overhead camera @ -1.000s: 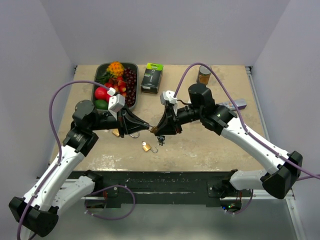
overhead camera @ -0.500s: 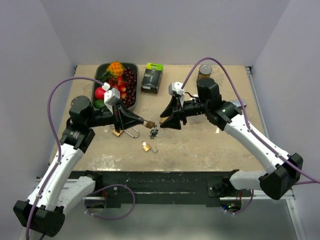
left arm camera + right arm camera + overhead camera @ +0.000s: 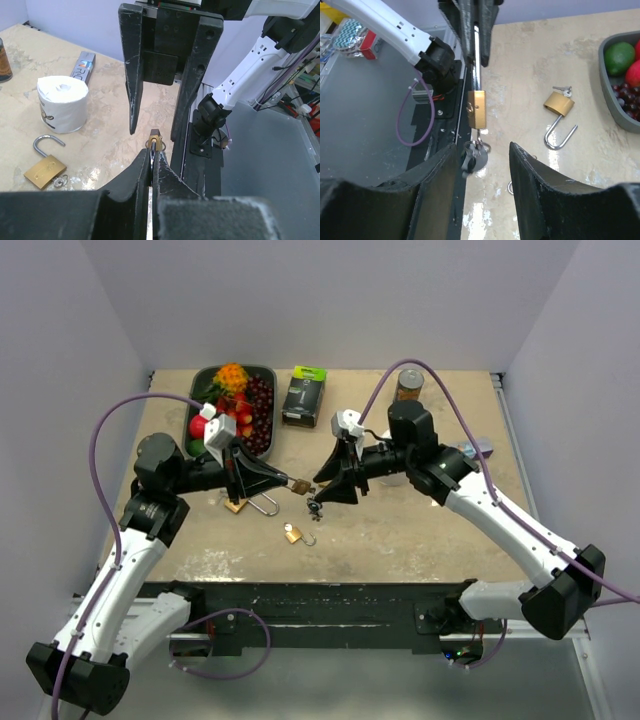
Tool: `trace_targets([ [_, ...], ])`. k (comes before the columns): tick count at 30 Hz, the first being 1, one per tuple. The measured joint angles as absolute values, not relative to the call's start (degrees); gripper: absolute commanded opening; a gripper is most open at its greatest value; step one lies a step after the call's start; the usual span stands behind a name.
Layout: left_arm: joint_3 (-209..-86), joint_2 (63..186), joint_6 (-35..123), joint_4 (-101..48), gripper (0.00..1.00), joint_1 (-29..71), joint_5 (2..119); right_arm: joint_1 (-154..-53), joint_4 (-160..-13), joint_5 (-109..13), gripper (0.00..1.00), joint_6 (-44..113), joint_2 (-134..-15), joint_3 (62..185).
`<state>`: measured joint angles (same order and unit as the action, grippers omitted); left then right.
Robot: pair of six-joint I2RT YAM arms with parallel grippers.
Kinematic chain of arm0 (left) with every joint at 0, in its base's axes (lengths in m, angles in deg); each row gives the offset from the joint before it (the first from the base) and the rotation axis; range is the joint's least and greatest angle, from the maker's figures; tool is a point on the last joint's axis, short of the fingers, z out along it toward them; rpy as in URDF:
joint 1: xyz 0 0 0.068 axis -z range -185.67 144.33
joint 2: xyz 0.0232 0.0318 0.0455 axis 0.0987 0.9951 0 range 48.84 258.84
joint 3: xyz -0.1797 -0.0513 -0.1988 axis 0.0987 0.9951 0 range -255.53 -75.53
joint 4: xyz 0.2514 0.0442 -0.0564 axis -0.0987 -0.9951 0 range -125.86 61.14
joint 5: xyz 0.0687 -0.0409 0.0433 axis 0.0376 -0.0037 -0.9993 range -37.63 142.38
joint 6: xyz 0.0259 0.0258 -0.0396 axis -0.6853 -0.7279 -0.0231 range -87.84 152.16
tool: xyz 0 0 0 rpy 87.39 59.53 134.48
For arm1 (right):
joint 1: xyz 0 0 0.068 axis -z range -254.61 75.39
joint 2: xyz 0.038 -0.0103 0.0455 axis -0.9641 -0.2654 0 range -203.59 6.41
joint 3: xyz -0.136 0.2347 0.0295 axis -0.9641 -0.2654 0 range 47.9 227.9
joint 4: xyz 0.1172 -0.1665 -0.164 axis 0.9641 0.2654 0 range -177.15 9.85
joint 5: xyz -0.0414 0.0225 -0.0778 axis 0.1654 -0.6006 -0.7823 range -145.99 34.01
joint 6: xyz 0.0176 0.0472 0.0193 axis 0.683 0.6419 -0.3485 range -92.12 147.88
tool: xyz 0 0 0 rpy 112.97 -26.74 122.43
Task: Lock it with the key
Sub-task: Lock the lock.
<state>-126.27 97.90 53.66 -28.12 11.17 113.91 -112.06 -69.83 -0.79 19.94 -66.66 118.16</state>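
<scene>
My left gripper (image 3: 290,483) is shut on the shackle of a small brass padlock (image 3: 299,486) and holds it above the table. In the left wrist view the padlock (image 3: 155,137) sticks out past the closed fingertips (image 3: 145,165). In the right wrist view the padlock (image 3: 476,109) hangs with a key in its bottom, and the key ring with a dark key (image 3: 474,154) dangles below. My right gripper (image 3: 482,150) is open, with its fingers either side of the dangling keys and touching nothing. In the top view it (image 3: 321,491) sits just right of the padlock.
Two more brass padlocks lie open on the table, one (image 3: 292,533) in front and one (image 3: 238,505) under my left arm. A fruit tray (image 3: 271,400), a green-black box (image 3: 304,392) and a can (image 3: 408,387) stand at the back. A white roll (image 3: 62,102) sits at the right.
My right gripper let go of the keys and drew back to the right, then came a little closer again, open. My left arm pulled the padlock slightly left.
</scene>
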Motion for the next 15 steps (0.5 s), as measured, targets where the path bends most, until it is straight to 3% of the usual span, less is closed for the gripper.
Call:
trace_targets([
  [5,-126.27,98.31,54.16,-27.31,0.0,11.17,114.37,-113.74,-70.47,-0.77,0.46,19.94,-66.69,117.94],
  [15,-126.25,98.49,54.21,-26.66,0.0,11.17,115.03,-114.35,-71.45,-0.94,0.14,19.41,-67.47,117.94],
])
